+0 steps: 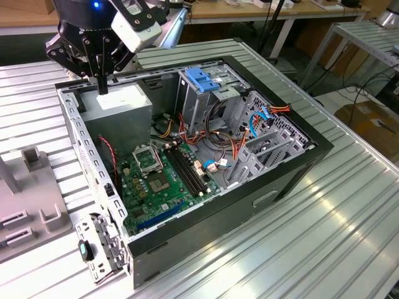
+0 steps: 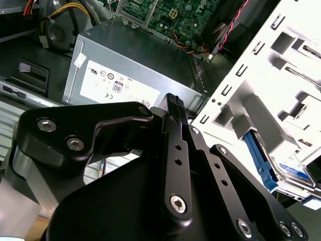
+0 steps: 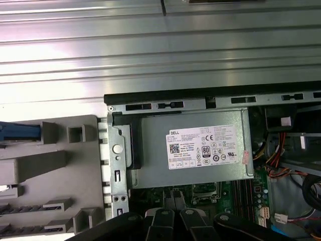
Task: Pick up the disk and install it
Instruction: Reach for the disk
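Claw [image 1: 101,87] tips meet with nothing between them, hanging at the upper left of the exterior view over the grey power supply box [image 1: 118,106] inside the open computer case [image 1: 315,152] — whether they touch its top I cannot tell. Disk [image 2: 290,168] lies outside the case. In the second wrist view its blue rail and printed label peek past the pale slotted case wall [image 2: 266,95] at the lower right of the frame. In the first wrist view a blue strip shows at the left edge, in the grey holder [image 3: 55,160] on the desk [image 3: 150,50]. That wall stands between claw and disk. Bare ribbed desk runs along the case's outer edge — open room there.
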